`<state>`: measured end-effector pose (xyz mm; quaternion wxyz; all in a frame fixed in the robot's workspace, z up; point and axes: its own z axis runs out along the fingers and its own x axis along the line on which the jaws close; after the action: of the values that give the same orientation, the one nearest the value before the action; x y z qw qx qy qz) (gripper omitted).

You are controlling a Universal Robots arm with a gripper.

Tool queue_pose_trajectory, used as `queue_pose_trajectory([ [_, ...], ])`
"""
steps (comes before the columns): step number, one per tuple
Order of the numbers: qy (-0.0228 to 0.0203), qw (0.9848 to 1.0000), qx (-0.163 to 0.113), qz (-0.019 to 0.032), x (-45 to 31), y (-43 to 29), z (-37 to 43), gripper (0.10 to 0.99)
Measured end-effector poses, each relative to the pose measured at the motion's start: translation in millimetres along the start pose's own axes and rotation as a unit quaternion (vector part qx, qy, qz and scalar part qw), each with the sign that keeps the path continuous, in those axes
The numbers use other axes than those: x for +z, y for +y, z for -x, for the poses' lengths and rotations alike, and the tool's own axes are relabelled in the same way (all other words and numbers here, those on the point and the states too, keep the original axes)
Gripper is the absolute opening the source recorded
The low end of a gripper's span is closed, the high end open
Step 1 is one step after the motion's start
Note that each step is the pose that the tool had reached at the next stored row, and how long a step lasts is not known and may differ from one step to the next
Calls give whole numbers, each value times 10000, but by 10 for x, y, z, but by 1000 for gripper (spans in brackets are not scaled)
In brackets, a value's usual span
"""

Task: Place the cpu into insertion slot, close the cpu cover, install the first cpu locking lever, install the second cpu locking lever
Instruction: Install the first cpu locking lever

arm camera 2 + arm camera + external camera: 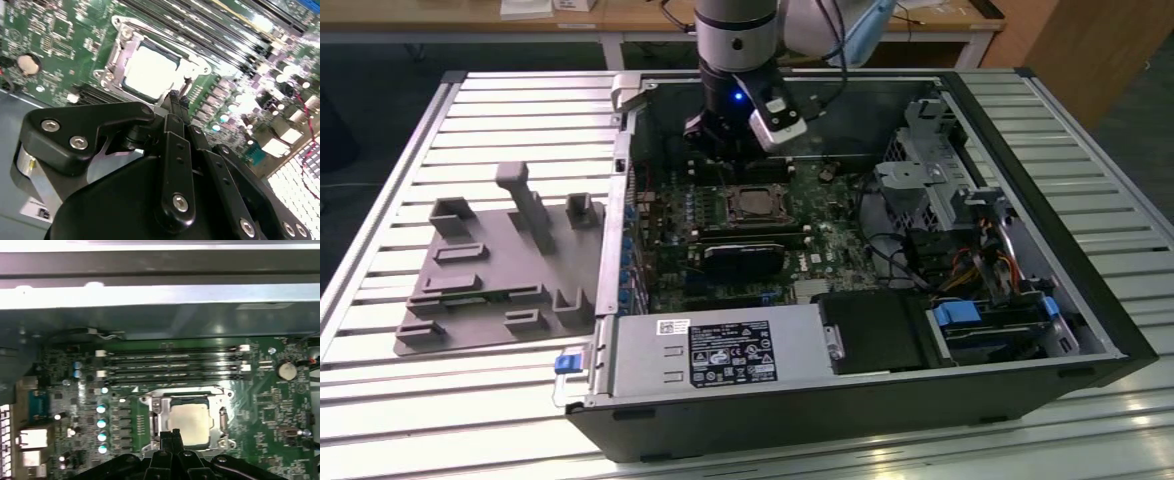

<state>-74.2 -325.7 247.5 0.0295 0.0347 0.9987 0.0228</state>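
Cpu within cpu cover frame

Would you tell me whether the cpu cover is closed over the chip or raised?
Closed: in the second wrist view the cpu cover lies flat around the cpu, whose pale face shows through its window.

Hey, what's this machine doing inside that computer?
A robot arm is working inside an open black computer case. Its end effector, closed, sits at the edge of the square black socket with a silvery rim on the green circuit board. The pale silver square chip already lies in that socket, with the thin silvery metal frame plate down around it.
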Motion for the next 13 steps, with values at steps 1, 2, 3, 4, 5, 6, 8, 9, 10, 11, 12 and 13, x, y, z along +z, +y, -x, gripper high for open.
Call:
queue_pose_trajectory([
  [1,-3,10000,0,0,-1,-2,-28,102],
  [2,-6,10000,0,1,-3,-4,-57,102],
  [3,-10,10000,-1,1,-5,-6,-87,102],
  [4,-14,10000,-1,1,-7,-8,-119,102],
  [5,-17,10000,0,1,-9,-10,-146,102],
  [6,-19,10000,0,2,-10,-12,-173,102],
  [8,-25,10000,-1,2,-13,-15,-218,102],
  [9,-28,10000,-1,3,-14,-16,-241,102],
  [10,-30,10000,0,2,-16,-18,-264,102],
  [11,-33,10000,0,2,-17,-19,-285,102],
  [12,-36,10000,-1,2,-18,-21,-303,102],
  [13,-37,10000,-1,3,-19,-21,-314,102],
])
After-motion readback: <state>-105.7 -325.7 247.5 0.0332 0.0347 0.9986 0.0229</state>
